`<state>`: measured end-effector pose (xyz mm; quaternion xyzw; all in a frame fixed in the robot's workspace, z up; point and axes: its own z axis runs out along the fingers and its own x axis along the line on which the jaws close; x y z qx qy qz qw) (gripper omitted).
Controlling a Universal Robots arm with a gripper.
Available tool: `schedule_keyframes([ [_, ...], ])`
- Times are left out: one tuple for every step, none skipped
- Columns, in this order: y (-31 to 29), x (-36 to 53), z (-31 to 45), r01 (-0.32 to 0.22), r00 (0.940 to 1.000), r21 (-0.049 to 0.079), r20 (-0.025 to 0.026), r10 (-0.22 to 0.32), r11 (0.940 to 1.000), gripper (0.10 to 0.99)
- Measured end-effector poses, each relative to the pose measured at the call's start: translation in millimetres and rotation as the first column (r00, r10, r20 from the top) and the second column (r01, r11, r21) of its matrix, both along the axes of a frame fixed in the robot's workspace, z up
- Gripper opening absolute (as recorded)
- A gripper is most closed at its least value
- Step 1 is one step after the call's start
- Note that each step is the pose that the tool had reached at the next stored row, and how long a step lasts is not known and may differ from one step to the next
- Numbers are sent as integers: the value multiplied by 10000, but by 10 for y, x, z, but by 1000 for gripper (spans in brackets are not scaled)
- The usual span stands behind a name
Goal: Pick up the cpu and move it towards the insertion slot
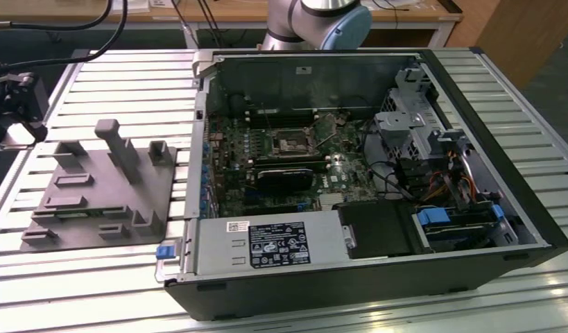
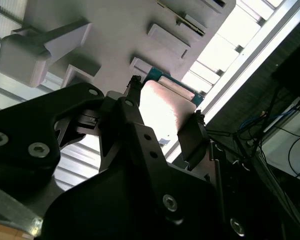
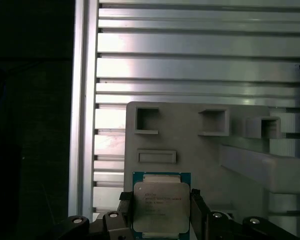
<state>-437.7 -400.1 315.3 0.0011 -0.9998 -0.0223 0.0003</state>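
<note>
Overall: a slatted table (image 1: 98, 62) carries an open computer case (image 1: 358, 291) and a grey fixture block (image 1: 89, 201).
The case stands at the exterior view's right, with the block just beside it at the left. The insertion slot (image 1: 291, 144) sits on the board inside the case. In the first wrist view the gripper (image 3: 160, 200) pinches the cpu (image 3: 159, 212) between its two fingers (image 3: 197, 212), over the block's edge and well apart from the slot.

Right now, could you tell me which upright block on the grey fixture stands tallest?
The narrow post, standing between the wide block and the small block; it rises clearly above both.
</note>
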Motion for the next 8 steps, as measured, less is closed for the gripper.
schedule_keyframes([
  [0,0,8,1,10000,0,0,-1,10000,545],
  [0,0,15,2,10000,0,0,-2,10000,545],
  [0,0,22,2,10000,0,1,-2,10000,545],
  [0,0,31,3,10000,0,0,-3,10000,545],
  [0,0,39,4,10000,0,1,-4,10000,545],
  [0,0,47,5,10000,0,1,-5,10000,545],
  [0,0,56,6,10000,0,1,-6,10000,545],
  [1,0,65,6,10000,0,0,-6,10000,545],
])
